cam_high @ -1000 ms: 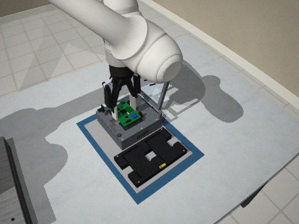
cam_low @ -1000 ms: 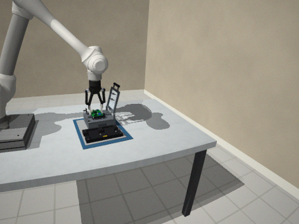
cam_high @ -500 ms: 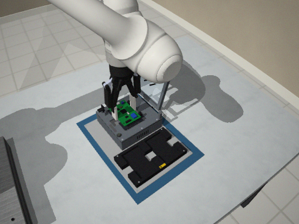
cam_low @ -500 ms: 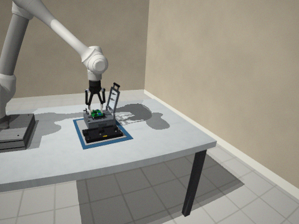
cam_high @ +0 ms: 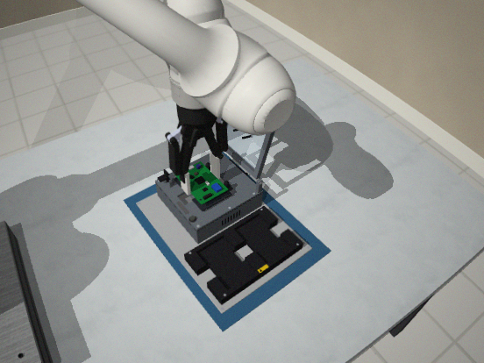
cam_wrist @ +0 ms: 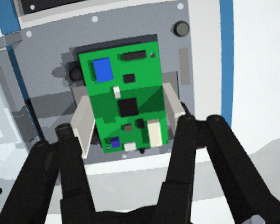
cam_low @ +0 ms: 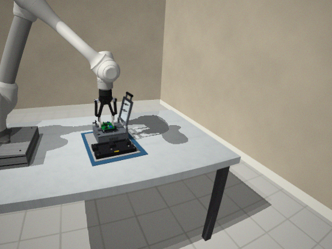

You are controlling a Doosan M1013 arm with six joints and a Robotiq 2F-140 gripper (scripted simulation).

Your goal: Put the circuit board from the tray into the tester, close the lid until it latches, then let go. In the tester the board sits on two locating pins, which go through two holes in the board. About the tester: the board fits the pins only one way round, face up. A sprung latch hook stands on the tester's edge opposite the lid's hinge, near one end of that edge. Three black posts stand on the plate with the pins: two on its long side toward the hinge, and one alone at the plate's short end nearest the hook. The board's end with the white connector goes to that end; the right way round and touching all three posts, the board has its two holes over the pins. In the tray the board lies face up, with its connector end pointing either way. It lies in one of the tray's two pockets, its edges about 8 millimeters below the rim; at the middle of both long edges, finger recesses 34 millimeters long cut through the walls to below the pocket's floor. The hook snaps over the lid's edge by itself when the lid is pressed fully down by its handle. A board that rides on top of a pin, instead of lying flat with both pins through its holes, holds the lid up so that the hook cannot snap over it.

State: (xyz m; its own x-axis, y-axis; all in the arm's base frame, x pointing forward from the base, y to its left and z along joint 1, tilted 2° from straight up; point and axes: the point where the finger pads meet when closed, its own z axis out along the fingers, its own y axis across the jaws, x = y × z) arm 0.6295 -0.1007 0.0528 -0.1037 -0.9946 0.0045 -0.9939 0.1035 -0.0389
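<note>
The green circuit board (cam_high: 207,183) (cam_low: 107,126) (cam_wrist: 135,75) is face up over the tester's dark plate, its white connector (cam_wrist: 154,133) toward the hook end. My gripper (cam_high: 201,176) (cam_low: 107,122) (cam_wrist: 127,101) is shut on the board, one pale finger at each long edge. The grey tester (cam_high: 243,195) (cam_low: 102,138) (cam_wrist: 50,50) has its lid (cam_high: 265,155) (cam_low: 129,113) standing open. A black post (cam_wrist: 75,74) shows beside the board's hinge-side edge; a dark post tip (cam_wrist: 142,150) shows at the connector end. The pins are hidden, and I cannot tell whether the board lies flat.
The latch hook (cam_high: 164,176) stands on the edge opposite the hinge. The black tray (cam_high: 238,288) (cam_low: 105,154) (cam_wrist: 60,5) has both pockets empty and lies beside the tester, inside the blue border (cam_high: 267,293). The raised lid is close to the hinge-side finger.
</note>
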